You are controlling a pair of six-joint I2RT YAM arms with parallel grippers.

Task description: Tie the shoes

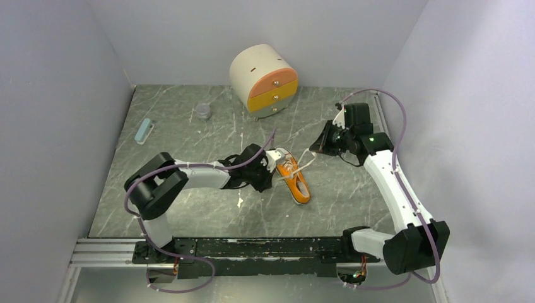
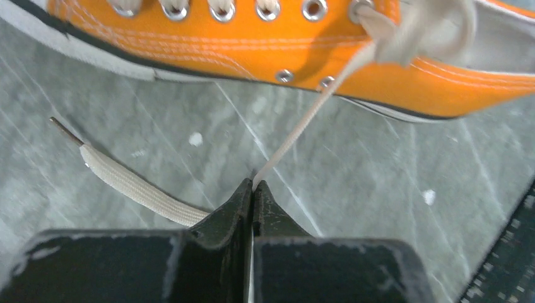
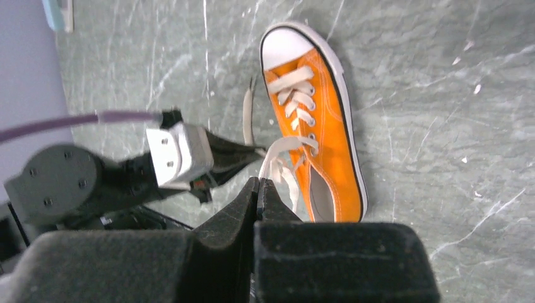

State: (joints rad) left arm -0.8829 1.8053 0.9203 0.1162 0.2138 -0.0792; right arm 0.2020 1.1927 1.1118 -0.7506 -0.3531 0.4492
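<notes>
On the grey marbled table point(image 1: 189, 214), a small orange canvas sneaker point(image 1: 293, 180) lies near the centre, toe away from the arms' bases. Stretched low from the left, the left claw point(image 2: 253, 186) is clamped on one of its white laces point(image 2: 303, 126). The raised right claw point(image 3: 258, 183) pinches another strand. Both wrist views show a slack, tipped lace end lying flat beside that claw.

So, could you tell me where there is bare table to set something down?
Free: the strip of table between the shoe and the near rail; also between the drawer unit and the right arm. Crowded: around the shoe, where the left gripper and right gripper hold laces.
</notes>
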